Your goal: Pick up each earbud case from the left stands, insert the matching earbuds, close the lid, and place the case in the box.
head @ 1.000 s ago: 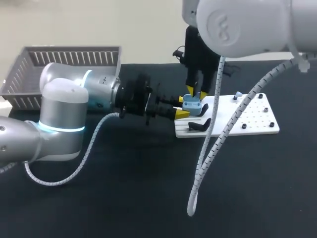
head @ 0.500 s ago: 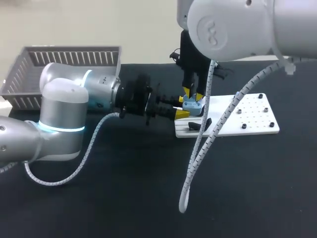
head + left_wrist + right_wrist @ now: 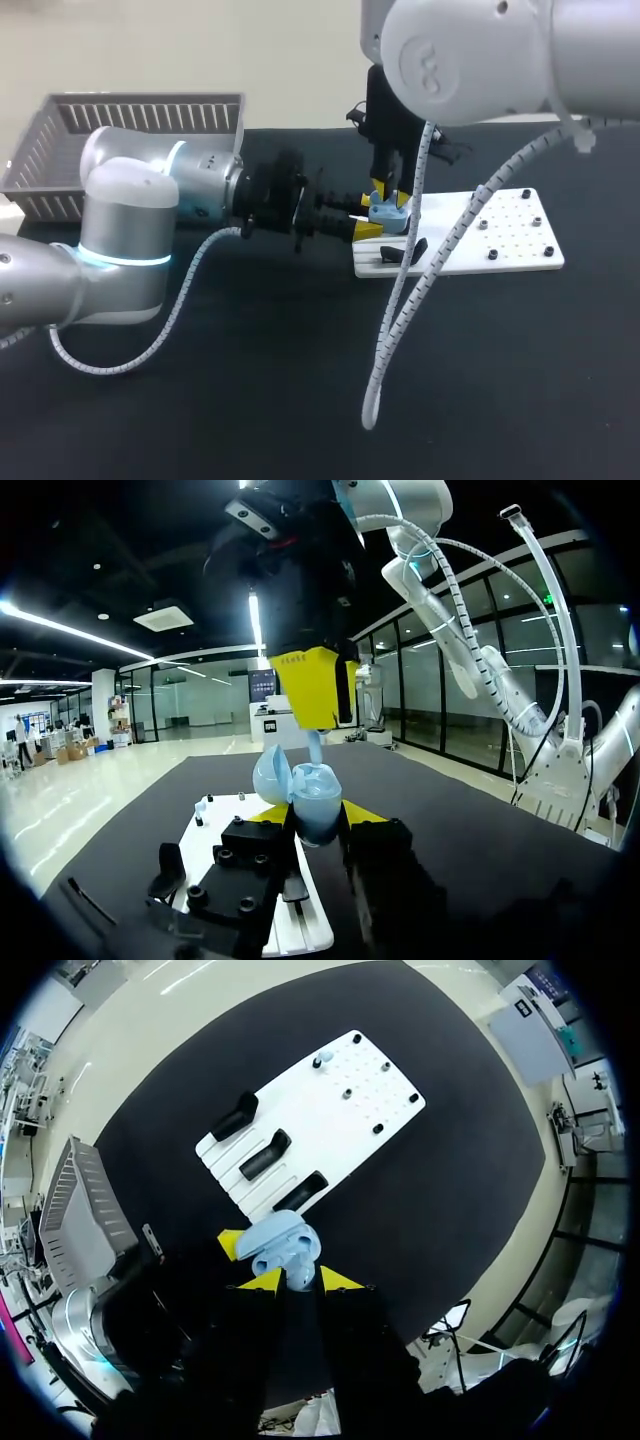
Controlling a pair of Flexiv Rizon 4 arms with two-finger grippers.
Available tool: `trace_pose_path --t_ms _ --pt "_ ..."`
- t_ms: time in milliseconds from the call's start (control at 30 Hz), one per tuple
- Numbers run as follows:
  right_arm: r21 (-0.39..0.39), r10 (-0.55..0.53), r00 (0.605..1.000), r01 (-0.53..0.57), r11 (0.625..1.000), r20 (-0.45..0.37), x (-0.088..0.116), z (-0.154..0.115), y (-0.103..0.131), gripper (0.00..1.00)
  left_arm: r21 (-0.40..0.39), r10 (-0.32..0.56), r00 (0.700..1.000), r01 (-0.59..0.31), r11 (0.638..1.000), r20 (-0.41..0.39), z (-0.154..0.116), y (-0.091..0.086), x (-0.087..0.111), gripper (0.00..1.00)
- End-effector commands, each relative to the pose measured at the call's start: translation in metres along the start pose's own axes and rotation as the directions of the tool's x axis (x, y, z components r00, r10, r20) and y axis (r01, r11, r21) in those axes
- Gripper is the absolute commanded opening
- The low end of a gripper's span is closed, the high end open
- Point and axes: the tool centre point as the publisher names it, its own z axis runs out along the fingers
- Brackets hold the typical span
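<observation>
The left gripper (image 3: 315,818) clamps the open earbud case (image 3: 318,792), with the right gripper (image 3: 313,720) at its twelve o'clock, pinching an earbud (image 3: 314,746) just above it.

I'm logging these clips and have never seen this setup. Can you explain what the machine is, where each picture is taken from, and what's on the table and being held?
This is a robot with two arms at a black table. One picture looks down from above and behind it: the left arm enters from the left, the right arm from the upper right. The two round pictures come from a camera on each wrist, looking along that arm's yellow-tipped fingers. On the table lie a white board with black stands and a grey basket. The left hand grips an open, light-blue earbud case from both sides. The right hand hangs just above it, holding what looks like a matching earbud over the open case.
</observation>
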Motion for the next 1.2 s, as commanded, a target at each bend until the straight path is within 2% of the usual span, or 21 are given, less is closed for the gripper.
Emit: trace_pose_path --t_ms 33,500,1200 --pt "-0.003 0.003 1.0 -0.003 1.0 0.004 0.0 0.002 0.001 0.0 -0.005 0.003 1.0 -0.003 1.0 0.001 0.0 -0.001 0.001 0.0" --pt "0.001 0.031 0.999 -0.032 1.0 0.009 -0.01 0.005 0.002 0.0 -0.005 0.003 1.0 -0.003 1.0 0.001 0.0 -0.001 0.001 0.0" --pt "0.001 0.033 0.999 -0.033 0.999 -0.015 -0.015 0.015 0.005 0.0 -0.005 0.003 1.0 -0.003 1.0 0.001 0.0 -0.001 0.001 0.0"
